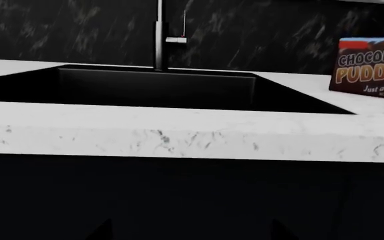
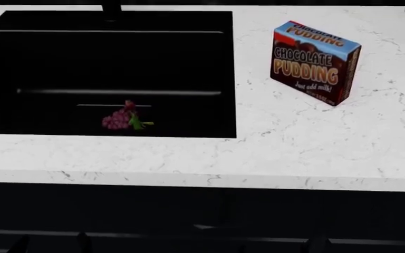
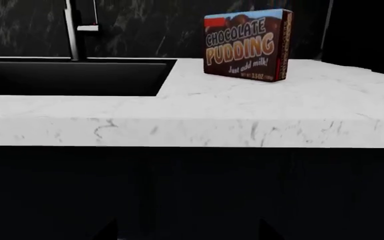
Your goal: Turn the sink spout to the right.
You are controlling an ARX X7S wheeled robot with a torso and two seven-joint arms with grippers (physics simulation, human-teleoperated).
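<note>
The sink spout (image 1: 158, 35) is a slim black upright tube behind the sink (image 1: 158, 89), with a small grey lever (image 1: 176, 40) on its side. It also shows in the right wrist view (image 3: 72, 30), and only its base shows in the head view (image 2: 111, 8). The sink (image 2: 188, 63) is a deep black basin in white marbled stone. My left gripper (image 1: 190, 233) and right gripper (image 3: 186, 233) are both open and empty. Both hang low in front of the dark cabinet face, below the counter edge and far from the spout.
A chocolate pudding box (image 2: 315, 60) stands on the white counter (image 2: 315, 142) right of the sink. A bunch of red grapes (image 2: 122, 119) lies in the basin. A dark marbled wall (image 1: 265, 35) rises behind the spout.
</note>
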